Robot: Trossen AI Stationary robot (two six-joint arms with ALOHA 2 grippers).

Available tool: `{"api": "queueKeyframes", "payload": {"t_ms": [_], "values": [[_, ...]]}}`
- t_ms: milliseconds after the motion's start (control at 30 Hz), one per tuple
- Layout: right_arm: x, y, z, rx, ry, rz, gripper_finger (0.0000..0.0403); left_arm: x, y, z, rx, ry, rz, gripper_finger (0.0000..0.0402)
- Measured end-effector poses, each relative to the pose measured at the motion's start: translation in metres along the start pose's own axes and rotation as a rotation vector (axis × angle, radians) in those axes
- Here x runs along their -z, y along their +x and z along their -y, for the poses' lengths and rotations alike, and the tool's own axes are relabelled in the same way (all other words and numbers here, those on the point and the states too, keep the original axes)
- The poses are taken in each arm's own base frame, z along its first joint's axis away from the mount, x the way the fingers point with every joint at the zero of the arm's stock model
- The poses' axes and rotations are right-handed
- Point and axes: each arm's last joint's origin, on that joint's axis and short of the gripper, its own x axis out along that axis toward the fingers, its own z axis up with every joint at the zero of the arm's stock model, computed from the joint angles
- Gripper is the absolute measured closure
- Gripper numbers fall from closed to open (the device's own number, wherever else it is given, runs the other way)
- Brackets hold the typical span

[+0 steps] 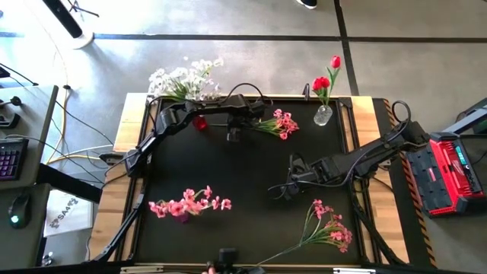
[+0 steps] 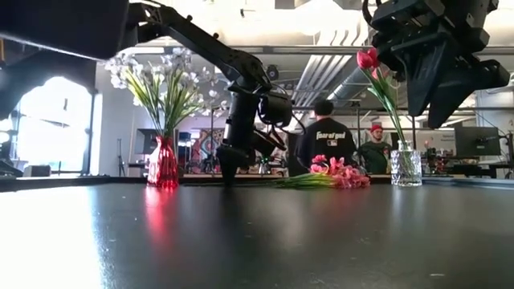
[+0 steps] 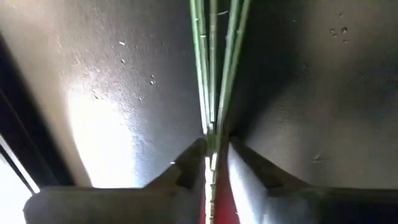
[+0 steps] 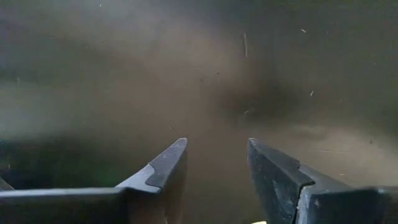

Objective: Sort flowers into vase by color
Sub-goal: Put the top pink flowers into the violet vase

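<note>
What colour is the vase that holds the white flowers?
Red; the vase with the white flowers shows best in the low view.

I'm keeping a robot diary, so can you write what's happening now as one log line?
left gripper: closed on pink spray stems | right gripper: open, empty, over table | pink spray: lying beside clear vase

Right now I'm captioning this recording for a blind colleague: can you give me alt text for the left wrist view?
The left end effector is closed on a bundle of thin green flower stems, its two dark fingers pinching them from either side. The stems run straight away from the camera over the black table, which shows a bright glare patch.
</note>
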Motion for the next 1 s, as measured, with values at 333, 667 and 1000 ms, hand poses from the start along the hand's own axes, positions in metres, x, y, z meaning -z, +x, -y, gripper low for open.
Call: {"api": "queueKeyframes", "payload": {"t_ms": [333, 667, 1000], "values": [[-0.0005, 0.0, 0.0001, 0.004, -0.009, 0.021, 0.0249, 0.0012, -0.0002, -0.0025, -0.032, -0.09, -0.017, 0.0387], [-0.0005, 0.0, 0.0002, 0.006, -0.062, 0.025, 0.0249, 0.0016, 0.0, -0.0025, -0.03, -0.111, -0.02, 0.04], [-0.0015, -0.0001, 0.0003, 0.013, -0.094, 0.058, 0.0249, 0.002, 0.0003, -0.0031, -0.027, -0.096, -0.02, 0.0401]]}}
